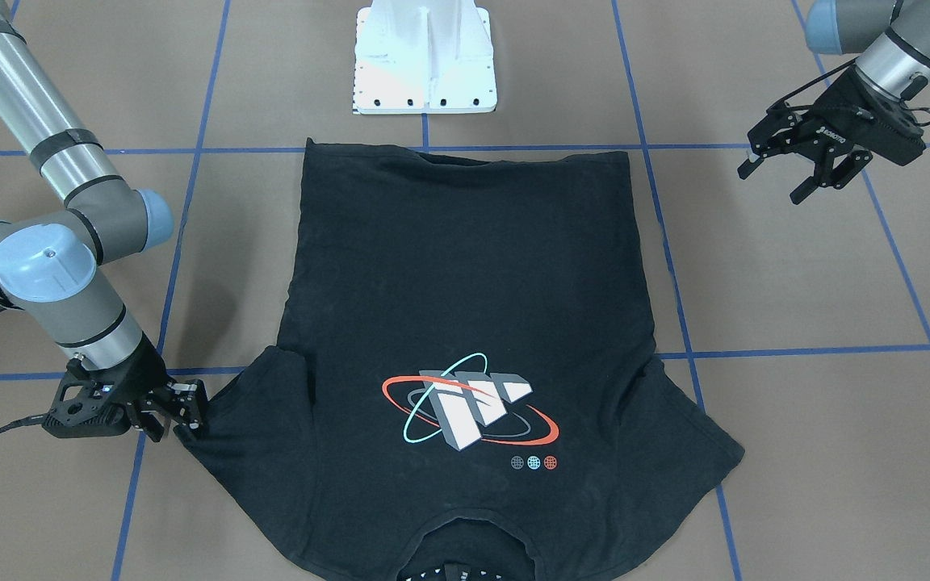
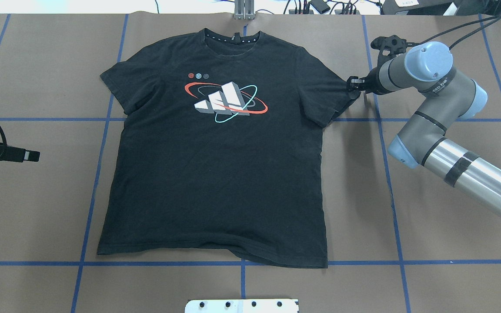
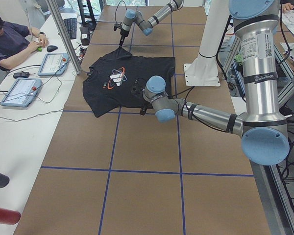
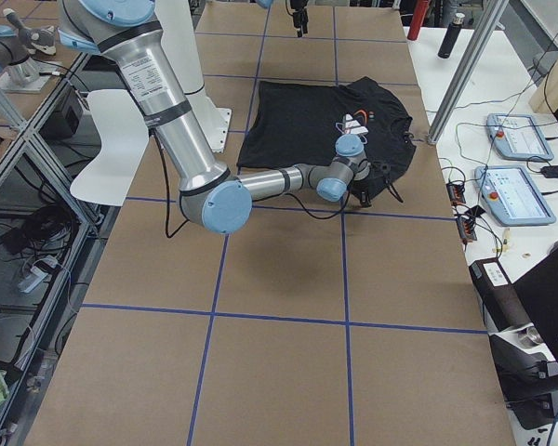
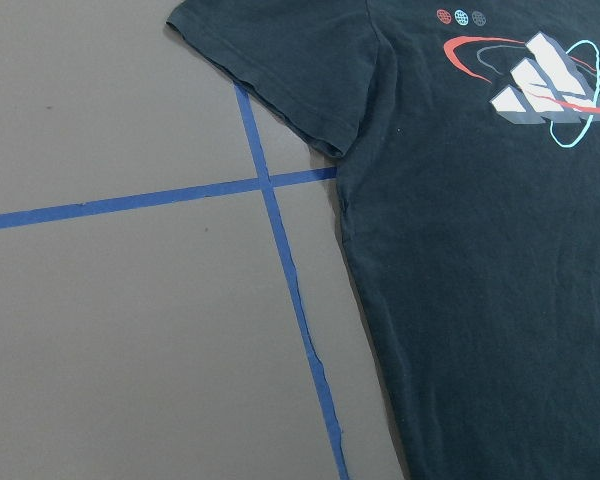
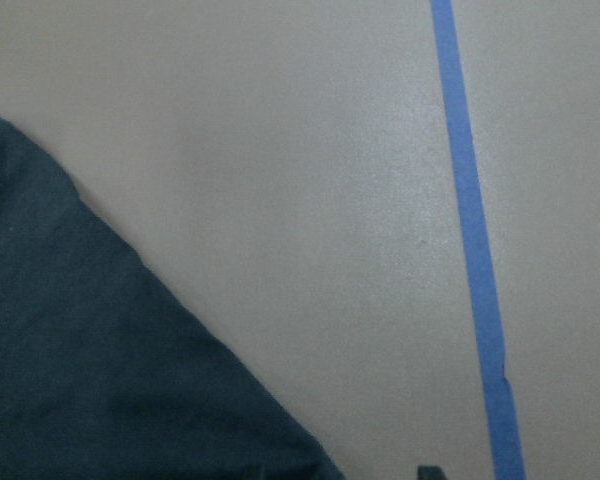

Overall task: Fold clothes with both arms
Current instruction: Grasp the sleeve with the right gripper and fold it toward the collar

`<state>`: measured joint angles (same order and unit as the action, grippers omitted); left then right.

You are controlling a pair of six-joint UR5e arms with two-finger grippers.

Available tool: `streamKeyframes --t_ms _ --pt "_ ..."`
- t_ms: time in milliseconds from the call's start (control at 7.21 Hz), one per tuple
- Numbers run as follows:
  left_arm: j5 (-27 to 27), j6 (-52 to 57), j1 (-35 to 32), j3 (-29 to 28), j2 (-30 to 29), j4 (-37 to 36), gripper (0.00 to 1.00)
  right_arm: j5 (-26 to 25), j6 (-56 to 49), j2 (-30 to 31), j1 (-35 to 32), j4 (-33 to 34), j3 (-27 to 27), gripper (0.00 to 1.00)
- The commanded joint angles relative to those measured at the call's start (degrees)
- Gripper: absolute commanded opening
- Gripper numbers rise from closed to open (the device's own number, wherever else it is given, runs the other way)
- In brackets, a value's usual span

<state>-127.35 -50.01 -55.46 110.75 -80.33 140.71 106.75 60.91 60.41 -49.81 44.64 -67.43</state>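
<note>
First fold, likely: your right tool (image 1: pixel 187 411) meets the t-shirt (image 1: pixel 465 282) sleeve, grip unclear; left tool (image 1: pixel 770 184) gapes aside, needing the other sleeve.

- It was a robotics lab.
- Two arms (image 3: pixel 257 73) stood at a tape-gridded table (image 3: pixel 137 200).
- Beside the table sat a person (image 3: pixel 10 41) with pendants (image 3: pixel 20 91).

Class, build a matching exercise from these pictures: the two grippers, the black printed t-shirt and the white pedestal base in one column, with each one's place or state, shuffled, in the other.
1. left black two-finger gripper
2. right black two-finger gripper
3. black short-sleeved cotton t-shirt
4. white metal pedestal base

a. spread flat, graphic up
b. at a sleeve tip
c. near the hem, off the cloth
d. open, away from the cloth

Pairs: 1-d, 2-b, 3-a, 4-c.
</note>
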Motion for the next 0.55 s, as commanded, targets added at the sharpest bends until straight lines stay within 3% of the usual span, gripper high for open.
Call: streamKeyframes --t_ms 0,139,277,416 --pt "0.00 0.00 0.00 -0.01 0.00 0.00 1.00 -0.05 -0.09 -0.20 0.33 0.01 0.11 0.45" --pt "0.00 0.00 0.00 -0.01 0.00 0.00 1.00 -0.05 -0.09 -0.29 0.33 0.01 0.02 0.32" --pt "0.09 0.09 -0.09 -0.09 0.00 0.00 1.00 -0.05 -0.09 -0.29 0.33 0.10 -0.15 0.10" --pt "0.00 0.09 0.00 -0.09 0.00 0.00 1.00 0.21 -0.01 -0.29 0.24 0.18 -0.42 0.00"
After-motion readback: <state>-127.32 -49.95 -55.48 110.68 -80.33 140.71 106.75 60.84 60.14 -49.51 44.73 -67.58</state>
